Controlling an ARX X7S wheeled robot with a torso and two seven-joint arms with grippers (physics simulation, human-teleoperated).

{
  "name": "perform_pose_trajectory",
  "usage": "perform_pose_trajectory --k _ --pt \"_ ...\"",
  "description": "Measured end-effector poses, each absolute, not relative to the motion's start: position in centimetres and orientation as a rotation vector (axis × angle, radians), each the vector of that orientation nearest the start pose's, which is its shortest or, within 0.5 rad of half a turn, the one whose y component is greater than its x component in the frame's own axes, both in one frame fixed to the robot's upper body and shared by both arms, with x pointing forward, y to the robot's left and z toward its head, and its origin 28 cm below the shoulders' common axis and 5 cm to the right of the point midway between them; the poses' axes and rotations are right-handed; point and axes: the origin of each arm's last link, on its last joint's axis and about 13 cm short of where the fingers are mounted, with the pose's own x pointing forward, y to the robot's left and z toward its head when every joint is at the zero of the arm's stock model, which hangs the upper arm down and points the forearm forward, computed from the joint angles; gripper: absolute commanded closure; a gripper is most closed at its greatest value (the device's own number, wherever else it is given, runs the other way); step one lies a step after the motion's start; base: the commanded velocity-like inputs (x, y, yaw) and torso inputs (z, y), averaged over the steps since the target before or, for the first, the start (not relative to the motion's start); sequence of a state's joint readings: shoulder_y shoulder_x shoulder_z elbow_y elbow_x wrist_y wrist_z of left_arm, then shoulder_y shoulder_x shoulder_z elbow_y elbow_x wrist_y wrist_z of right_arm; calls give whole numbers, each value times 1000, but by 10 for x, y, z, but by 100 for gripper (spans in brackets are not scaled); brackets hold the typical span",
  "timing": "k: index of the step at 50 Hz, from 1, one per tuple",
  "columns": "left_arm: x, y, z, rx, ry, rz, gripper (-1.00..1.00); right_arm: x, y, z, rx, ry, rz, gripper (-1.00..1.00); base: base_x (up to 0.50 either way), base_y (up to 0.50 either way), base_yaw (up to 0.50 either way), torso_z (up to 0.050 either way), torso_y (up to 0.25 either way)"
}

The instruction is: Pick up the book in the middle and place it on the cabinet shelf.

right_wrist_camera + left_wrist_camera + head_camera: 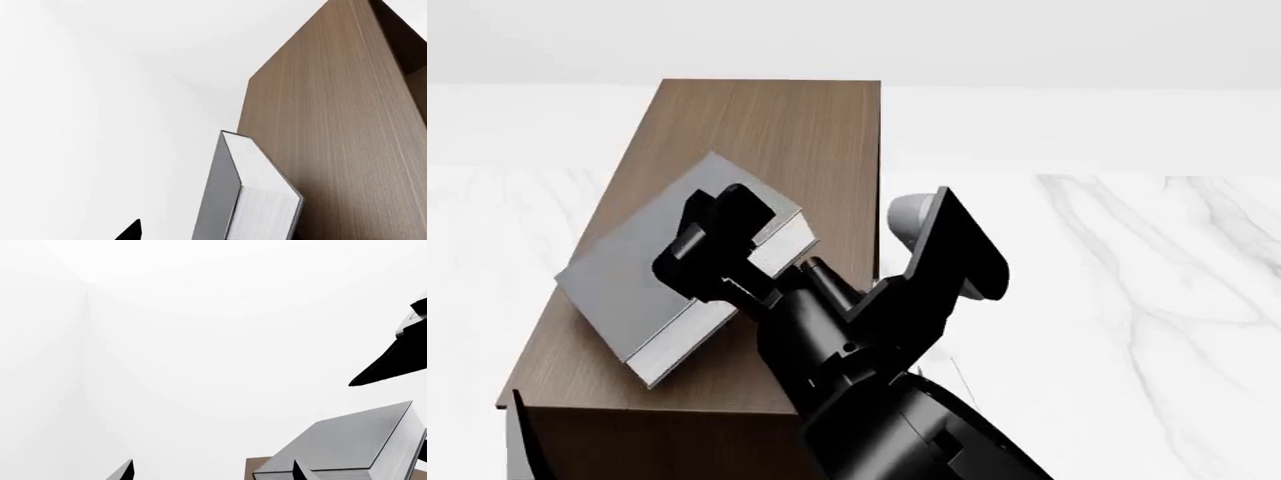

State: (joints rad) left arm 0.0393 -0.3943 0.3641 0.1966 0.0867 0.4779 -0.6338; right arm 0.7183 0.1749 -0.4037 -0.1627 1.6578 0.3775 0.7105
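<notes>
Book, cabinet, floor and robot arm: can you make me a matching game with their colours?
Things:
1. book
2. cabinet
3. floor
4. arm

Colours:
A. white marble with grey veins
B. black
C. grey cover, white pages
D. brown wood grain

Pairs: 1-C, 2-D, 3-A, 4-B

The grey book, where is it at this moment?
In the head view, the grey book is over the near left part of the cabinet's flat brown top, turned diagonally, with the right gripper closed on its near right edge.
</notes>
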Motion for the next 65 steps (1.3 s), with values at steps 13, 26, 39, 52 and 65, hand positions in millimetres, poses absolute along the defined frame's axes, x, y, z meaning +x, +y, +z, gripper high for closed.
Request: perform_pose_trajectory --k 13,26,39,52,65 --pt "188 210 66 135 -630 118 -100 274 -16 212 921 290 475 -100 0 0 0 0 0" --pt "189 210 66 136 -629 121 -100 285 -31 206 820 185 304 -100 0 0 0 0 0" --pt "189 210 65 136 -629 120 -100 292 -47 202 732 120 149 -100 0 0 0 0 0" --pt "189 209 64 134 -626 118 -100 293 -52 201 705 92 98 -100 0 0 0 0 0" --pt "189 209 65 131 -625 120 -100 290 -66 199 696 63 41 -100 0 0 0 0 0"
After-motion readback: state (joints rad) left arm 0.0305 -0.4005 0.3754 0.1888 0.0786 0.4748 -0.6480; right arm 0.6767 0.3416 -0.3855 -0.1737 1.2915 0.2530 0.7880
